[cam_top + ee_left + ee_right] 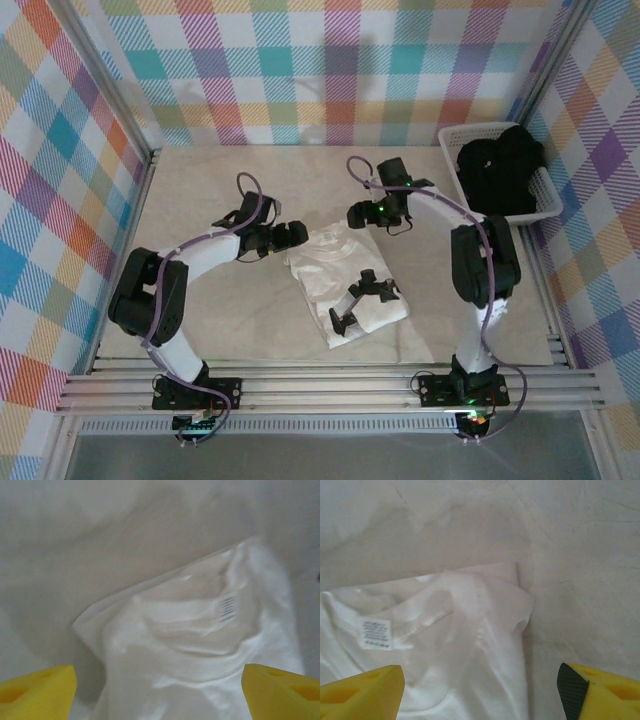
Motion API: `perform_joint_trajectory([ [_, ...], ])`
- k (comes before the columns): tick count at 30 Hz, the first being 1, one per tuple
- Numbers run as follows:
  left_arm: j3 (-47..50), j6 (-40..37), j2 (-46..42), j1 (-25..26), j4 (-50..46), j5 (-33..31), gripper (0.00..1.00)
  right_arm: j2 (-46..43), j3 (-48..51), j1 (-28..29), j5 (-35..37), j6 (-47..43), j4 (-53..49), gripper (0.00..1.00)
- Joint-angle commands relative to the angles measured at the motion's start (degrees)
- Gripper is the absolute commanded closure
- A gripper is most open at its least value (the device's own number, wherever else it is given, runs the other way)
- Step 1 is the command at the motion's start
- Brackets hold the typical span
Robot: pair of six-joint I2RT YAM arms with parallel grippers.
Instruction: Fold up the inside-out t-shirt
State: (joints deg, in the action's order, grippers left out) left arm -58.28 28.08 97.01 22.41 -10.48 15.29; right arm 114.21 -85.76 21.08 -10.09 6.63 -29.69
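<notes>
Bench (pixel 220 180) bearing partly folded t-shirt (pixel 320 270); left claw (pixel 292 235) at ten o'clock, right claw (pixel 360 213) at twelve, both spread, clear of the cloth.

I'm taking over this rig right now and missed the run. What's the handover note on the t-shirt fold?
Left gripper: open, empty, hovering at the shirt's far-left corner.
Right gripper: open, empty, over the far-right corner.
T-shirt: in the middle of the table, partly folded into a rectangle, neck label showing at the far end.
Done: the sides appear folded in and nothing is held.
Left: probably gripping the far corners and folding the far end over. The far-right corner looks slightly rumpled.
Basket with black garment: far right, apart from the shirt.
</notes>
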Motion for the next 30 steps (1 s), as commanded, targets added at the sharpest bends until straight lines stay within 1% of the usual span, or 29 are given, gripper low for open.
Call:
perform_joint_trajectory([
  [1, 0.8, 2.1, 1.6, 0.4, -1.3, 0.4, 0.13, 5.3, -6.3, 0.1, -1.1, -5.0, -6.2, 0.17],
  [3, -0.6, 1.9, 3.8, 1.7, 0.0, 2.0, 0.13, 7.9, -8.5, 0.2, -3.3, -5.2, -7.8, 0.17],
  [7, -3.0, 1.0, 7.3, 4.9, 0.2, 2.0, 0.13, 10.0, -8.6, 0.4, -6.0, -4.8, -8.2, 0.17],
  [10, -3.1, 1.1, 9.8, 5.5, 1.0, 2.1, 0.16, 11.7, -8.5, 1.0, -7.5, -4.6, -8.4, 0.17],
  [12, -2.5, 1.5, 10.6, 5.5, 2.7, 3.0, 0.19, 12.7, -8.9, 1.6, -9.0, -4.6, -8.9, 0.19],
  [15, -1.6, 1.9, 11.0, 5.6, 5.7, 4.2, 0.29, 12.8, -8.2, 2.2, -12.7, -4.1, -7.9, 0.29],
  [18, -1.1, 2.0, 11.3, 5.6, 8.0, 4.7, 0.41, 12.3, -7.3, 2.5, -15.8, -2.8, -6.2, 0.39],
  [20, -1.2, 2.1, 11.5, 5.6, 9.3, 4.8, 0.51, 12.4, -7.2, 2.5, -14.9, -2.4, -5.6, 0.46],
  [23, -2.2, 1.7, 12.6, 5.5, 9.2, 4.5, 0.68, 12.7, -7.1, 1.9, -12.2, -1.2, -4.7, 0.59],
  [27, -2.0, 1.5, 13.1, 4.3, 10.2, 4.2, 0.84, 11.5, -6.0, 0.4, -12.9, -0.4, -1.2, 0.77],
  [29, -1.5, 1.1, 12.7, 2.9, 11.1, 4.7, 0.90, 10.2, -5.6, -0.4, -13.7, -1.0, 0.3, 0.83],
  [30, -1.3, 0.7, 12.3, 2.1, 11.9, 5.0, 0.96, 9.4, -5.3, -0.9, -14.6, -1.1, 1.5, 0.87],
])
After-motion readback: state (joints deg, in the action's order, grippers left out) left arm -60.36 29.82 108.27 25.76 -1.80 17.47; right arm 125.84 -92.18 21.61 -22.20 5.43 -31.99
